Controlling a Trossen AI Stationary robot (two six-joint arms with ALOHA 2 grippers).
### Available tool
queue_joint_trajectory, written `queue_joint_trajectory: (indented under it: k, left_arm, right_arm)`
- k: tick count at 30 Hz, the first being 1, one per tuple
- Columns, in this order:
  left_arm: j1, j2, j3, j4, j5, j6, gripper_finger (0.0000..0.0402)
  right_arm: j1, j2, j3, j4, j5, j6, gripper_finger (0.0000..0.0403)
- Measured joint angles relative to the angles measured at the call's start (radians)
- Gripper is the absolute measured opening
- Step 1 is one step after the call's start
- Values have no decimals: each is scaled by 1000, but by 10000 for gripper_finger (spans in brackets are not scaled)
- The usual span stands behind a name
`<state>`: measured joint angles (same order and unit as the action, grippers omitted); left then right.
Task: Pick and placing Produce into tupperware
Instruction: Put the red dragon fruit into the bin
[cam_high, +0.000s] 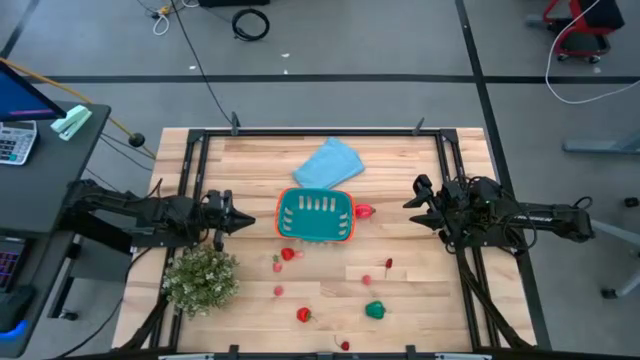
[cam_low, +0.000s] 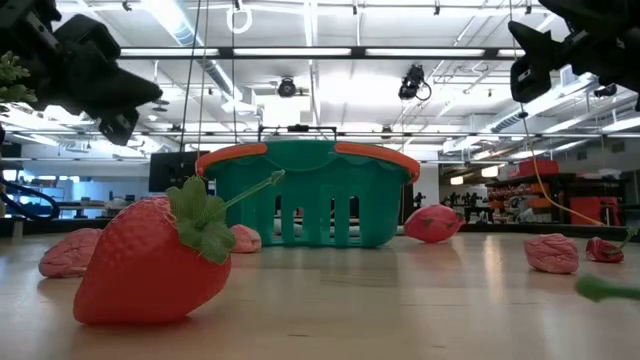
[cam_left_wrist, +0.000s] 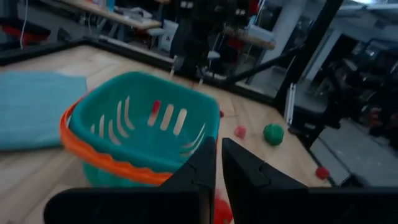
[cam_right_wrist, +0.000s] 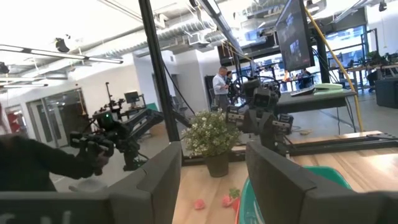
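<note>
A wooden table (cam_high: 420, 300) stands in a large workshop with grey floor around it. At its middle sits the teal basket (cam_high: 315, 216) with the orange rim, and everything else is placed from that. A blue cloth (cam_high: 328, 165) lies just behind the basket. One red piece (cam_high: 363, 211) rests against the basket's right side; the other toy fruits are scattered in front of it, among them a strawberry (cam_high: 288, 254) close by, another strawberry (cam_high: 303, 314) farther out, and a green piece (cam_high: 375, 310) well in front to the right. The basket looks empty. A potted plant (cam_high: 201, 279) stands off its front left corner.

The fruits look light and hard, some of them wrinkled, likely to roll or squirt out of a pinch; taking one across its widest part, from above, seems safest.

The left claw (cam_high: 238, 220) hangs above the table just left of the basket, pointing at it, fingers almost together and holding nothing. The right claw (cam_high: 418, 208) hovers to the basket's right, raised, fingers apart and empty.
</note>
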<state>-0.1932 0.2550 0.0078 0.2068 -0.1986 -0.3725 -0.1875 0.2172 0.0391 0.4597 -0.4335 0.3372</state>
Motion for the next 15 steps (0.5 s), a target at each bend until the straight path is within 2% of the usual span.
queue_joint_trajectory:
  k: [5, 8, 11, 15]
  left_arm:
    - [0, 0, 0, 54, 0, -2, 30]
    - [0, 0, 0, 57, 0, -1, 37]
    - [0, 0, 0, 56, 0, -3, 56]
    - [0, 0, 0, 57, 0, -14, 93]
  right_arm:
    - [0, 0, 0, 51, 10, -38, 188]
    - [0, 0, 0, 69, 13, 23, 188]
    - [0, 0, 0, 68, 13, 83, 188]
    - [0, 0, 0, 72, 39, 25, 188]
